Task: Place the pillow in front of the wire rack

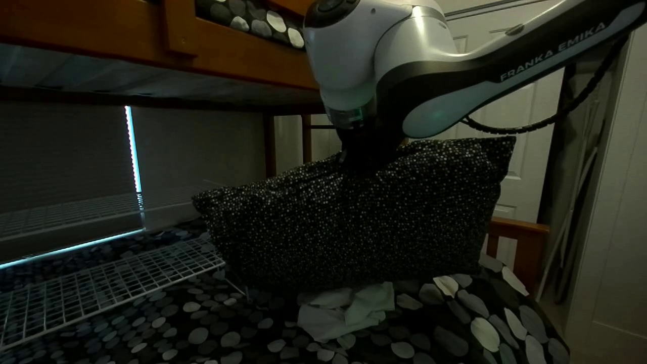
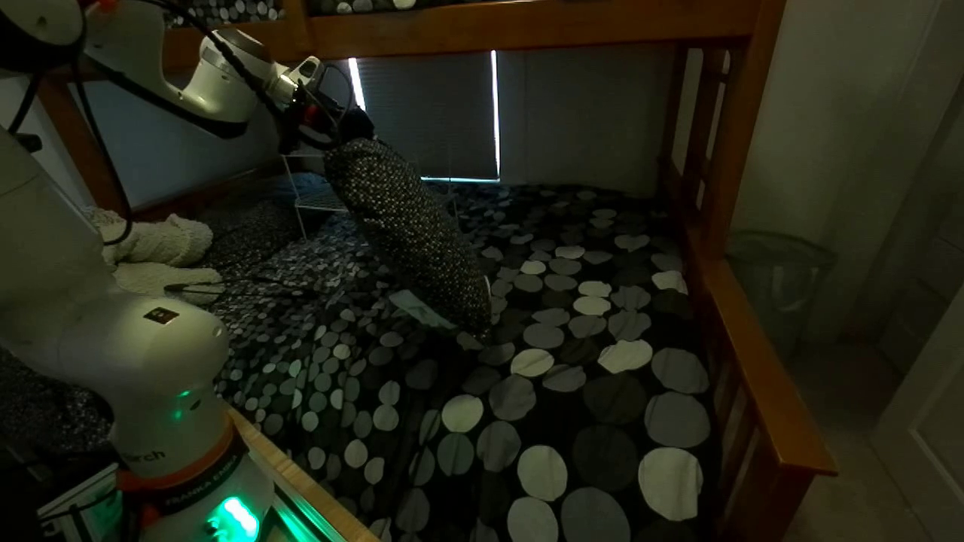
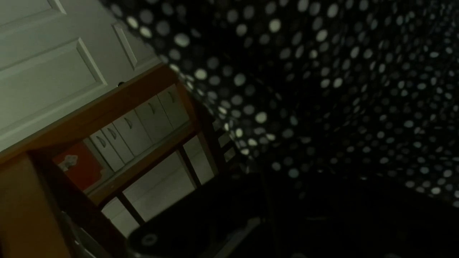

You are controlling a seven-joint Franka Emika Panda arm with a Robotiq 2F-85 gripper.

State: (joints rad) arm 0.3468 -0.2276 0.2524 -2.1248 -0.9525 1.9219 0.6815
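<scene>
You have the end effector [image 1: 367,159] closed on the pillow [image 1: 354,227], pinching its upper long edge near the middle. In an exterior view the speckled fabric creases toward that pinch. A hold near the middle probably shares the weight between both ends, though the left top corner sits lower than the right. The fingertips are lost in dark fabric, even in the wrist view.

The pillow hangs above the bed [image 1: 202,331], to the right of the wire rack [image 1: 111,284] in that same view, its left edge overlapping the rack's right end. In an exterior view the pillow slants, top to the left and lower end [image 2: 467,305] to the right, with the rack on its far side. Your wrist angle may cause that lean, or the lower end may be pressing on the bed; you cannot tell whether they touch. A white cloth [image 1: 356,313] lies on the bed by the pillow's bottom edge.

This looks like the placing step, with the release not yet done. Gripped by its top edge, the pillow should land bottom first, so lay it down gently: it may flop toward the rack or trap the cloth.
</scene>
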